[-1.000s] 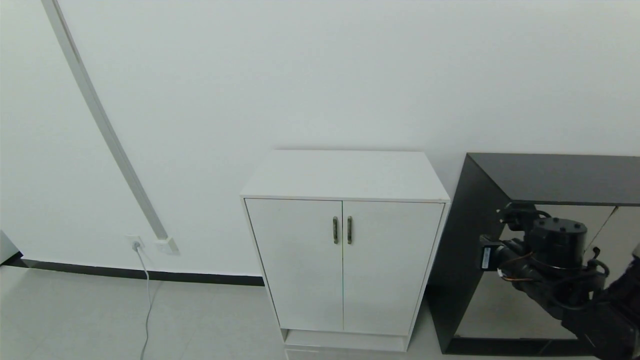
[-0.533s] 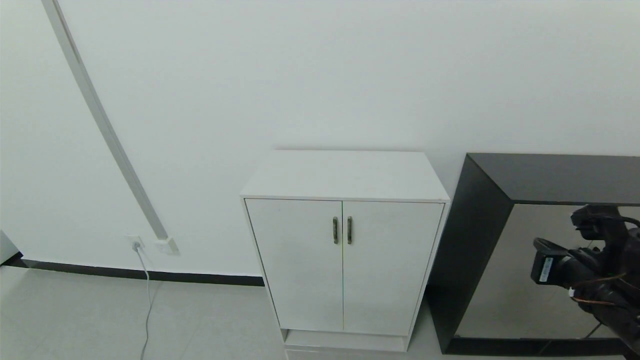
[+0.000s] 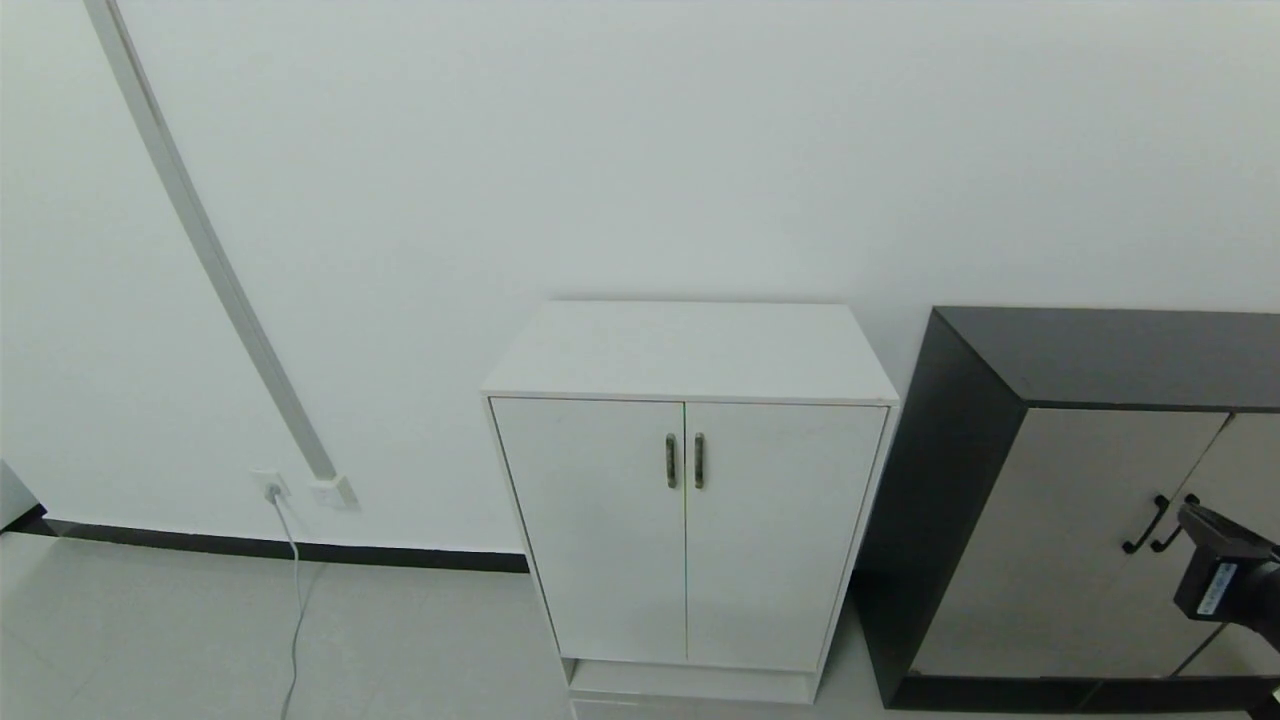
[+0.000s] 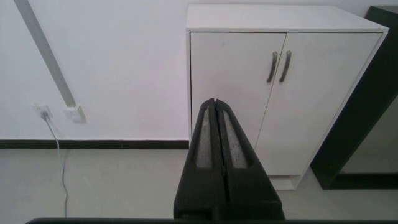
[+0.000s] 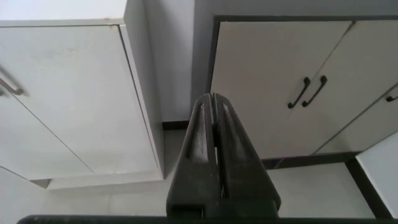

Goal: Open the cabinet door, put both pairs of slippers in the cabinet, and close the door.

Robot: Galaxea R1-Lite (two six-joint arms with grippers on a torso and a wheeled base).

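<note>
Pressed together and empty, the left gripper [image 4: 214, 107] appears in its own wrist camera as two long dark fingers [image 4: 202, 140] lying flat against each other and meeting in a blunt tip. That arm is held roughly level, well back from the white cabinet [image 3: 690, 540], with the claw aimed at the cabinet's front. The right gripper [image 5: 213, 102] is in the same state: its two fingers are closed tight on nothing. It points toward the narrow gap where the white cabinet's side stands just beside a black cabinet [image 3: 950, 480].

In the head view, the end of the right arm [image 3: 1225, 575] shows as a black block at the lower right edge of the frame. It sits in front of the black cabinet's pale doors, well apart from the white cabinet.

The white cabinet stands in the lower centre of the head view, upright against a plain white wall [image 3: 640, 150] on a pale tiled floor [image 3: 150, 640]. Both of its doors are shut. Two slim metal handles [image 3: 671, 460] stand side by side at the centre seam, in the upper half of the doors.

The black cabinet takes up the lower right of the frame, its two pale doors closed, with a pair of curved black handles [image 3: 1150, 522].

At the lower left, a wall socket [image 3: 270, 487] holds a plug, and a grey cable [image 3: 295, 620] hangs from it to the floor. A pale strip of trunking [image 3: 200, 240] runs diagonally down the wall from the upper left corner to a small box beside the socket.
</note>
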